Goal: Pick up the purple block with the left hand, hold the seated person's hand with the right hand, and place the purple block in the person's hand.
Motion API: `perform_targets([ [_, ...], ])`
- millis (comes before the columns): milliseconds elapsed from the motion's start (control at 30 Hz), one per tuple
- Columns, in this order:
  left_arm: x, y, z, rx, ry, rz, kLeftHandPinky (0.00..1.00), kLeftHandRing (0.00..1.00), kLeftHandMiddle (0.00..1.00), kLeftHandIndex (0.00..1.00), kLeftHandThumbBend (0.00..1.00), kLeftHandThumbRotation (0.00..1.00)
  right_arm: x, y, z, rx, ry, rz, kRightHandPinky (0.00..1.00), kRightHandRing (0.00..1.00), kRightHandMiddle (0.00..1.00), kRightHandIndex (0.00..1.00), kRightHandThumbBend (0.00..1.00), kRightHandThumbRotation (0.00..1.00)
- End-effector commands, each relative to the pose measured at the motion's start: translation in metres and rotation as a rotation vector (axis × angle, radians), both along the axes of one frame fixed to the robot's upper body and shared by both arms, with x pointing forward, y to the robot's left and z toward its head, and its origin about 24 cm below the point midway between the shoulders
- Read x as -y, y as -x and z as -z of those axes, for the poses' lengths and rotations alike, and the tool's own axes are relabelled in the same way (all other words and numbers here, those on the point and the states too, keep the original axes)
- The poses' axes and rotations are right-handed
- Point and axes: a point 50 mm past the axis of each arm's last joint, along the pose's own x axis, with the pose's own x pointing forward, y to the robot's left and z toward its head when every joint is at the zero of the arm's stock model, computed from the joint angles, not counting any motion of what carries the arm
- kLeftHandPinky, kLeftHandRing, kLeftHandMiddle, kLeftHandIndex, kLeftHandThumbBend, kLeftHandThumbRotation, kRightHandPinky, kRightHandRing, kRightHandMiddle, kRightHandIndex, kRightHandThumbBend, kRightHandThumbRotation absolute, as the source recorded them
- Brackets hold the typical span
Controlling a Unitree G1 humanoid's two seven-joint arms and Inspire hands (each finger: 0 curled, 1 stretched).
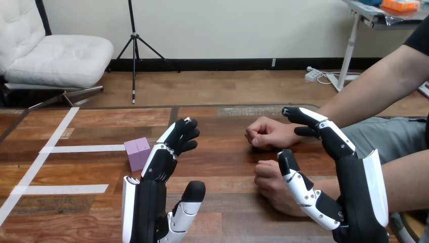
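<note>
Nearest the robot, just right of the purple block (137, 153) and on its near side, the left hand (151, 200) stands raised over the table (238, 217), fingers loosely spread, thumb apart, gripping nothing. Its fingers appear so close beside the block in this view that I cannot tell whether they touch it. The block lies to the left of those fingers and a little beyond the palm, so the grasp looks to call for a short shift leftward and forward, with the hand lowered around it. The block sits flat on the table, about as wide as it is long, with no clear long axis and one flat side turned toward the robot. Well to the right of the block, the right hand (361, 197) is also open and empty, and is much the farther of the two from it. Its thumb crosses in front of the person's nearer hand (270, 185), a closed fist; contact I cannot judge. Farther off, again right of the block, the person's farther hand (267, 134) is a fist too, the right hand's fingers reaching over its wrist
</note>
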Motion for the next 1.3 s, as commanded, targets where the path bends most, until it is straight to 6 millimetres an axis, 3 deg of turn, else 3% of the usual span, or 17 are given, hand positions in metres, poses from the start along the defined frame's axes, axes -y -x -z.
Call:
perform_targets([
  [0, 0.012, -0.01, -0.012, 0.069, 0.065, 0.004, 0.74, 0.79, 0.82, 0.82, 0.63, 0.8, -0.002, -0.004, -0.007, 0.057, -0.02, -0.001, 0.71, 0.78, 0.78, 0.75, 0.35, 0.44],
  [1267, -0.011, -0.028, -0.027, 0.168, -0.057, -0.012, 0.83, 0.86, 0.87, 0.86, 0.68, 0.75, -0.003, -0.004, -0.007, 0.065, -0.029, 0.02, 0.72, 0.78, 0.77, 0.75, 0.34, 0.43],
])
